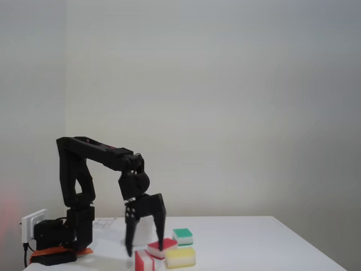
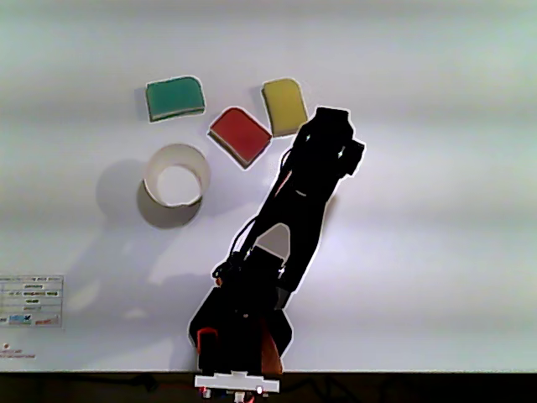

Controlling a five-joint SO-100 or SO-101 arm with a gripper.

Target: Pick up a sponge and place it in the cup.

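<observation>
The white table (image 2: 436,252) carries everything, with a bare pale wall behind it in the fixed view; the black arm (image 2: 294,210) reaches out from its base at the table's near edge in the other view, toward the cluster of things near the far edge; the gripper (image 1: 145,248) hangs with its two fingers spread apart and nothing between them, tips close above the table; the cup (image 2: 175,175) stands upright and empty, mouth up, left of the arm in the other view; just beyond it lie the green-topped sponge (image 2: 175,97), the sponge (image 2: 240,135) with its red face up, and the yellow sponge (image 2: 284,106), the red one close beside the yellow; a second red-and-white sponge (image 1: 144,260) shows at the fixed view's bottom edge, seemingly on its side; the sponge should be light, soft and springy, so a squeeze across its short sides looks the safest hold.
</observation>
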